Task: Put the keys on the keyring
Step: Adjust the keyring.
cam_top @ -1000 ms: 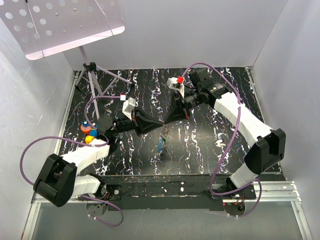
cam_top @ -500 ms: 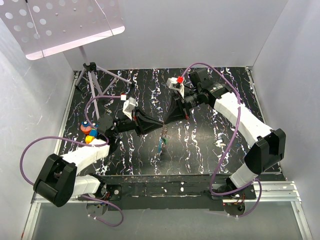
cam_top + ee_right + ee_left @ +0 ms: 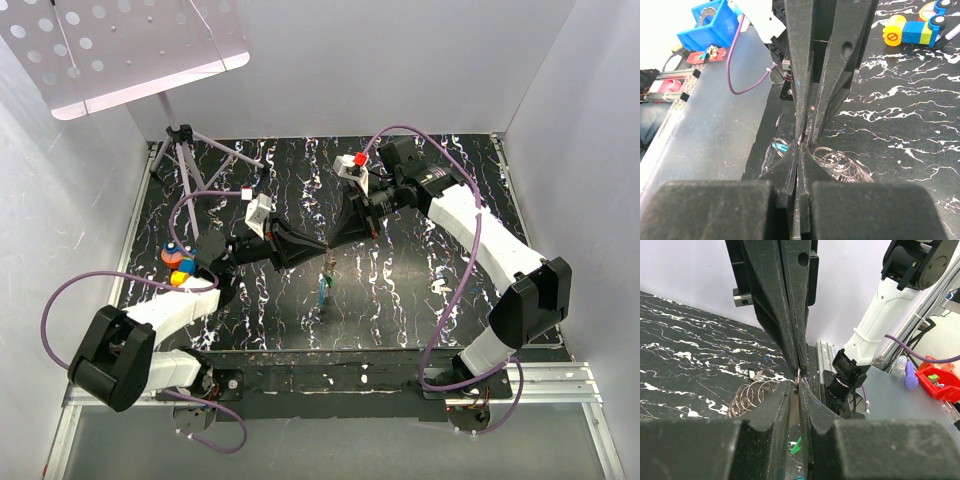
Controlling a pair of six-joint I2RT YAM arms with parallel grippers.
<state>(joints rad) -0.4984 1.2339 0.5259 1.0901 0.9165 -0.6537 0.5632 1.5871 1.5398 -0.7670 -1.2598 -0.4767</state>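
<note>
Top external: left gripper [image 3: 316, 248] and right gripper [image 3: 335, 241] meet tip to tip above the table [image 3: 430, 290], with a teal key [image 3: 322, 291] dangling just under them. Left wrist view: the ring [image 3: 798, 378] is a sliver of wire at the meeting point, and the right fingers are pressed together on it. My left jaws stand a slit apart; I cannot tell whether they grip anything. I can't find the other keys.

Risks, my reading: everything hangs on one thin pinch. If right slackens, or left nudges the wire sideways, the ring twists out and falls with the key and the hanging wire loops to the table below, where I'd struggle to single it out. Tips this close may also clash.

Writing: none legible. The toy [image 3: 912, 29] shows a red barred circle on yellow. The red tab [image 3: 360, 159] on the right wrist looks blank.
</note>
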